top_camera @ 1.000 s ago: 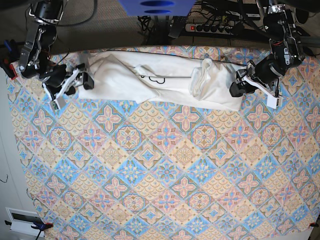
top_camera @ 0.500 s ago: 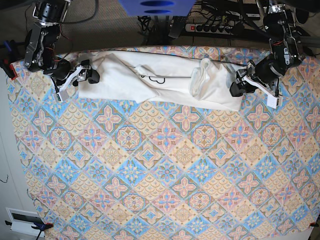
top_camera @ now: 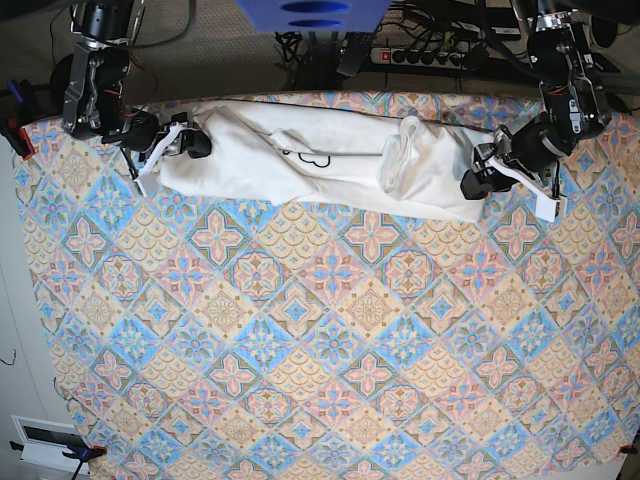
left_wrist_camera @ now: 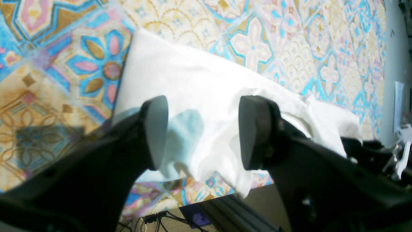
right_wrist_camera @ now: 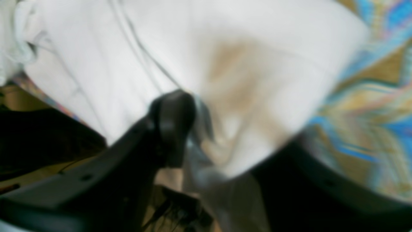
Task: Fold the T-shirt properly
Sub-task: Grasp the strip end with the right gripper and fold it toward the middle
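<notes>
Here the left gripper (left_wrist_camera: 202, 132) stands spread over one end of the crumpled white cotton T-shirt (top_camera: 320, 160); the right gripper (right_wrist_camera: 222, 135) is closing on cloth at the opposite end, on the patterned surface (top_camera: 330, 340).

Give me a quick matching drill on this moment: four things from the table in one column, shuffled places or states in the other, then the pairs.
Things
1. left gripper
2. right gripper
3. T-shirt
4. tablecloth

Places or states
A. patterned in blue, pink and yellow tiles, covering the table
B. white, bunched in a long strip along the table's far edge
C. jaws apart over one end of the white cloth
D. at the other end, cloth gathered against its finger

Pairs: 1-C, 2-D, 3-B, 4-A
</notes>
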Tool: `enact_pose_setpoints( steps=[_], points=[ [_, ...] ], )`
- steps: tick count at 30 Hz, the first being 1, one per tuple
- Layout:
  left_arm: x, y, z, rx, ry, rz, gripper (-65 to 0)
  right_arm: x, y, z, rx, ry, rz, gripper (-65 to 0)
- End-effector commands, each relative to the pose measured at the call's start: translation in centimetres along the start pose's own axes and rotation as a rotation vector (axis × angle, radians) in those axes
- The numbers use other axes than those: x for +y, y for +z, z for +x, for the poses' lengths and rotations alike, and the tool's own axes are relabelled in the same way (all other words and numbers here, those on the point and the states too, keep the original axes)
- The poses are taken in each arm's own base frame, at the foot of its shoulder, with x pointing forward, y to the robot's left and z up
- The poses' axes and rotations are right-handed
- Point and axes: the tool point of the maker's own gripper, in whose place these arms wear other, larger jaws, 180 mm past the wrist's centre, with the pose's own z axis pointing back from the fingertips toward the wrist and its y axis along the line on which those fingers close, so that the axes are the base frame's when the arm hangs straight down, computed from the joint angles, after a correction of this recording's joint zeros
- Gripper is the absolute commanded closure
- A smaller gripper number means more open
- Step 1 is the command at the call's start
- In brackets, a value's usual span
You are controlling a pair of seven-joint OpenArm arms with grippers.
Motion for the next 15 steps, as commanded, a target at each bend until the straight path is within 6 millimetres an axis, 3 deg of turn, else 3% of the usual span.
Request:
enact_pose_setpoints(
  steps=[1, 4, 6, 10, 15],
  points=[
    [-0.3, 0.4, 1.2, -0.036, -0.018, -0.011, -35.1, -0.3, 0.4, 0.0, 0.017, 0.015, -0.009, -17.0],
    [-0.3, 0.4, 1.2, -0.037, -0.018, -0.010, -35.0, -0.5, 0.4, 0.1, 0.014, 0.010, -0.013, -7.4],
    [-0.3, 0.4, 1.2, -0.038, -0.018, -0.010, -35.0, -0.5, 0.4, 0.2, 0.011, 0.009, -0.013, -4.4],
    [-0.2, 0.5, 1.8, -0.080, -0.015, -0.008, -35.0, -1.6, 1.3, 2.8, -0.047, 0.016, -0.041, -3.8],
    [-0.1, 0.5, 1.8, -0.082, -0.014, -0.007, -35.0, -5.2, 4.7, 5.3, -0.064, 0.039, -0.139, -3.8]
  ],
)
